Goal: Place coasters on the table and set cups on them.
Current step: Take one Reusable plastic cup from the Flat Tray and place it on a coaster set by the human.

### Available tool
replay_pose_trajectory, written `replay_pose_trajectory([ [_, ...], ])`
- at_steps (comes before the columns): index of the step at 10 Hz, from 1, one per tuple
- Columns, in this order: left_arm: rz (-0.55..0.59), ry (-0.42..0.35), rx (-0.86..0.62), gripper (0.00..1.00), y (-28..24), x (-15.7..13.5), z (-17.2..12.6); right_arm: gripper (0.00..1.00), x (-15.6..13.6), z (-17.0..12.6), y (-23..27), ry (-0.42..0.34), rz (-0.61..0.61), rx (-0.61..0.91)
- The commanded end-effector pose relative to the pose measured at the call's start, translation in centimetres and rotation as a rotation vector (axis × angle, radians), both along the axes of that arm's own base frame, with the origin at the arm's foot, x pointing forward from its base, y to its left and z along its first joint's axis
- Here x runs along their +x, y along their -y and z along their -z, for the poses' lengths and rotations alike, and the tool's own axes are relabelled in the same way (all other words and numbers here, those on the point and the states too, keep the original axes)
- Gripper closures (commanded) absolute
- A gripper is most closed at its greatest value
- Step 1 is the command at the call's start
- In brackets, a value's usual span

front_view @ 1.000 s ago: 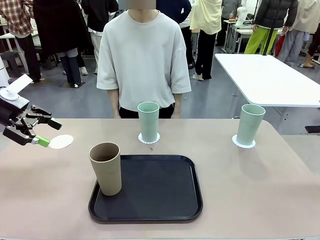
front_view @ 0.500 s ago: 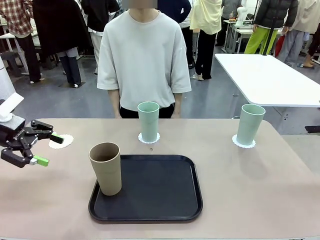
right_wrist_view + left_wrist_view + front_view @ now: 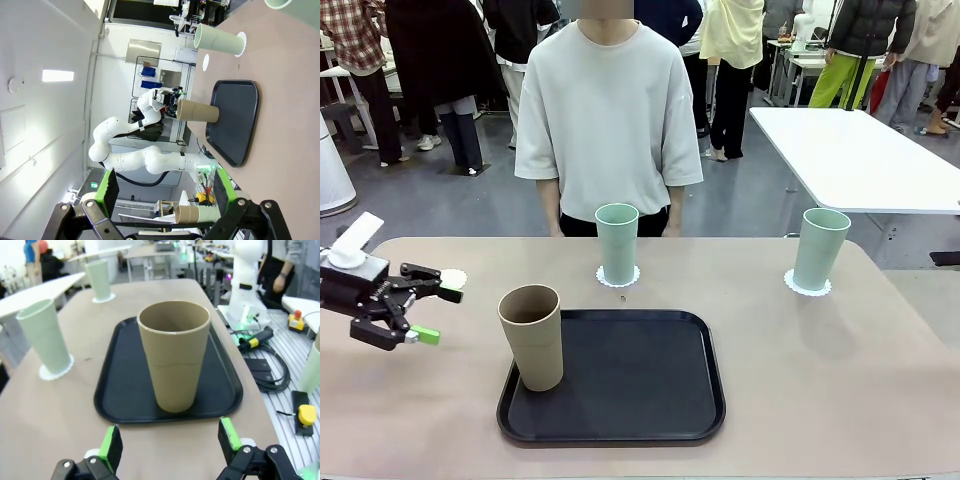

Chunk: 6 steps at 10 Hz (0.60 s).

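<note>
A tan-brown cup (image 3: 531, 337) stands upright at the left end of the black tray (image 3: 630, 385). My left gripper (image 3: 439, 315) hovers open just left of it, level with the cup and empty; in the left wrist view the brown cup (image 3: 174, 355) stands ahead between the open gripper (image 3: 170, 445) fingers. A bare coaster (image 3: 453, 277) lies on the table (image 3: 820, 380) behind that gripper. Two mint cups (image 3: 616, 243) (image 3: 820, 248) each stand on a coaster (image 3: 617, 278) (image 3: 807, 286). My right gripper (image 3: 165, 192) is open and empty, far from the table.
A person in a pale T-shirt (image 3: 607, 120) stands at the far edge behind the middle cup, hands down. A white table (image 3: 860, 150) stands at the back right. The tray's right part is bare.
My left gripper has come down and moved a little right, ending beside the brown cup. The cups and coasters have not moved.
</note>
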State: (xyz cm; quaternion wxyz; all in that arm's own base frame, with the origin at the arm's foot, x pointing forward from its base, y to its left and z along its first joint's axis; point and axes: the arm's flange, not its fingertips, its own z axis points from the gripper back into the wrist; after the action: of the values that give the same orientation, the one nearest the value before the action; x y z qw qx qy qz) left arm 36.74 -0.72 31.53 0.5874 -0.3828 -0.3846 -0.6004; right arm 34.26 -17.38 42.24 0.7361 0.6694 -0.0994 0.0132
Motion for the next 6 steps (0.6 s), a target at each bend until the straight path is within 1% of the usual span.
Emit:
replay_pose_trajectory([
  [1, 0.02, 0.032, 0.011, 0.0, 1.0, 1.3, 1.5, 0.0, 0.0, 0.0, 0.0, 0.009, -0.002, 0.01],
  [3, 0.042, 0.022, 0.003, 0.0, 2.0, 1.9, 2.0, 0.0, 0.0, 0.0, 0.0, 0.009, -0.002, 0.01],
  [5, 0.042, 0.045, -0.028, 0.0, 2.6, 1.9, 2.2, 0.0, 0.0, 0.0, 0.0, 0.009, -0.002, 0.01],
  [6, 0.04, 0.071, -0.042, 0.0, 3.3, 2.2, 2.3, 0.0, 0.0, 0.0, 0.0, 0.009, -0.002, 0.01],
])
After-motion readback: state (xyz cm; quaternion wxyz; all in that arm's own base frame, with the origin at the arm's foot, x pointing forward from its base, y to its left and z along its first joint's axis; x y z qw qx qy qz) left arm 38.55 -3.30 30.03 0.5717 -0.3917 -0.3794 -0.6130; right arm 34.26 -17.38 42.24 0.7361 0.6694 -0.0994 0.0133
